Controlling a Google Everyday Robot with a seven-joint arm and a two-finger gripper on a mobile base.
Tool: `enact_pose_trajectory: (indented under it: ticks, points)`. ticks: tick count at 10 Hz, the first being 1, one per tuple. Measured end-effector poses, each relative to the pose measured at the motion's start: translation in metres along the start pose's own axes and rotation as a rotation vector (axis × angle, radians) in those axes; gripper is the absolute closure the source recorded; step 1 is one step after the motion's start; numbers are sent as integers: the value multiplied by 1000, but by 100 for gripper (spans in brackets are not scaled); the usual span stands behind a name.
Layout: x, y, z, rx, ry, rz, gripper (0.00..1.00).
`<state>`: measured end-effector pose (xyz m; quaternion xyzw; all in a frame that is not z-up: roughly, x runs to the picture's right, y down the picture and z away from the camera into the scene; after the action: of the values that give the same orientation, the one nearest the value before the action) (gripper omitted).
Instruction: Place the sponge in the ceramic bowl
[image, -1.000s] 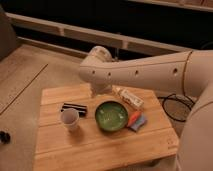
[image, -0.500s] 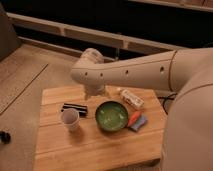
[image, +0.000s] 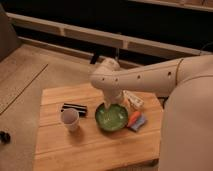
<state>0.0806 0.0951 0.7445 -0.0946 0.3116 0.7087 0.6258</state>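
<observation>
The ceramic bowl (image: 111, 118) is green and glossy and sits in the middle of the wooden table (image: 55, 150). The sponge (image: 140, 124), a small light-blue pad, lies flat on the table just right of the bowl, beside an orange carrot-like object (image: 133, 118). My white arm reaches in from the right and bends down. Its gripper (image: 113, 102) hangs over the bowl's far rim, to the left of the sponge and apart from it. The gripper's tip is partly hidden by the wrist.
A small white cup (image: 70, 119) stands left of the bowl, with a flat black object (image: 74, 108) behind it. A white oblong packet (image: 134, 99) lies behind the bowl on the right. My arm's bulk fills the right side of the view.
The end of my arm has dropped lower and shifted right, from above the table's back edge to just over the bowl's far rim. The objects on the table have not moved.
</observation>
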Motion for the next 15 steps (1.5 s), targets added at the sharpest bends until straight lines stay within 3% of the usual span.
enact_pose_trajectory:
  ticks: [1, 6, 10, 11, 15]
  points:
    - [-2, -23, 7, 23, 7, 55, 35]
    - [-18, -101, 30, 61, -12, 301, 35]
    - [-19, -97, 29, 56, -16, 299, 35]
    - [-9, -91, 33, 51, 9, 311, 35]
    - [-8, -87, 32, 47, 15, 313, 35]
